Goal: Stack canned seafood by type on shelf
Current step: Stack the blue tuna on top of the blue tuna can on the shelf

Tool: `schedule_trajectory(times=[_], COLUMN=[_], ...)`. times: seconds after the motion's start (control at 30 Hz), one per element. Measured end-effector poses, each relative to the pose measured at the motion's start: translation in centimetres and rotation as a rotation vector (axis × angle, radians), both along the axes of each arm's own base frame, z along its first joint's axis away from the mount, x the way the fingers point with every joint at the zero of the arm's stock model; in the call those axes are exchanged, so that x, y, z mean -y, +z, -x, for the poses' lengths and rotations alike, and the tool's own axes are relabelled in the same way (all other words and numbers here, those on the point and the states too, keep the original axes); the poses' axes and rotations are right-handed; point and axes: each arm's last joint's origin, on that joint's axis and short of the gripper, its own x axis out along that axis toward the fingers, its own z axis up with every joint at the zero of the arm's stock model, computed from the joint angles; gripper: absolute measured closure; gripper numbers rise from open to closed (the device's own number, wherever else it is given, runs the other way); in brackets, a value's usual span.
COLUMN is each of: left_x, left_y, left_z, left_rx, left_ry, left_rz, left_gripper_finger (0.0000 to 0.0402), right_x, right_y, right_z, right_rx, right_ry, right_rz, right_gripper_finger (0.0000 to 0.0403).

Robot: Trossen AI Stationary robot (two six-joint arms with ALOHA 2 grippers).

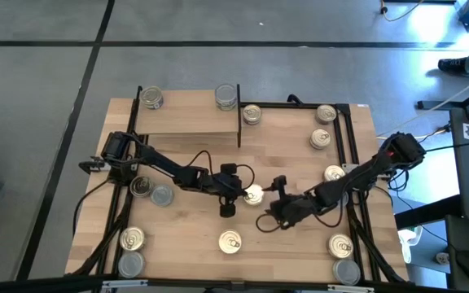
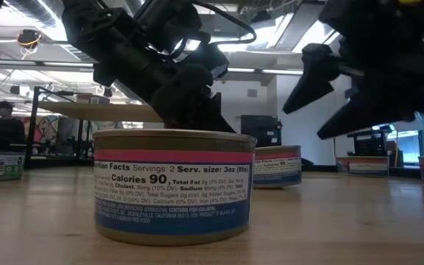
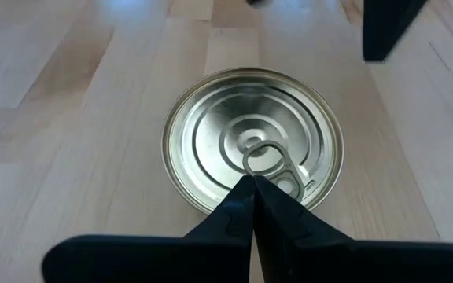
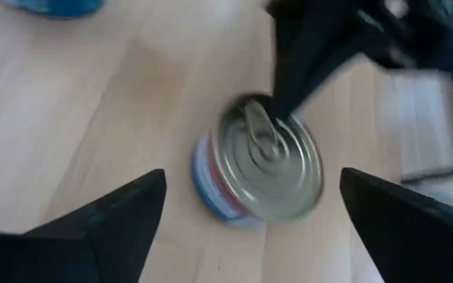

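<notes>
Where the pull-tab tin point(image 1: 253, 195) sits mid-table, the left gripper point(image 3: 252, 189) poses fingertips pressed together, gripping nothing, over its lid. Rigid, smooth and probably light, the tin is best clasped across its side wall. The right gripper point(image 4: 250, 208) stands spread wide just beside. Beyond: wooden table point(image 1: 194, 248) with more tins, shelf point(image 1: 187, 120) at the far edge, open workshop room.

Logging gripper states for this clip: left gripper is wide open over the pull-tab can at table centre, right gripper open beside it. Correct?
Not quite. The left gripper is shut, fingertips pressed together over the can, as the left wrist view shows. The right gripper is indeed open beside that can.
</notes>
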Motion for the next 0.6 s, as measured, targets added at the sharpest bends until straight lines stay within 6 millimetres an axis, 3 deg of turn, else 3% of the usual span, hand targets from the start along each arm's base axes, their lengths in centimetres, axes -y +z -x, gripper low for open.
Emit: schedule_trajectory(times=[0.23, 0.6], left_x=[0.0, 0.0], left_y=[0.0, 0.0], left_z=[0.0, 0.0], left_rx=[0.0, 0.001], left_ry=[0.0, 0.002], left_rz=[0.001, 0.001], left_gripper_finger=[0.0396, 0.0396], right_x=[-0.3, -0.1], right_y=[-2.7, -5.0], right_z=[-0.9, -1.2], right_rx=[-0.068, -0.155], right_ry=[0.104, 0.156], right_rz=[0.214, 0.437], right_gripper_finger=[0.0036, 0.0061])
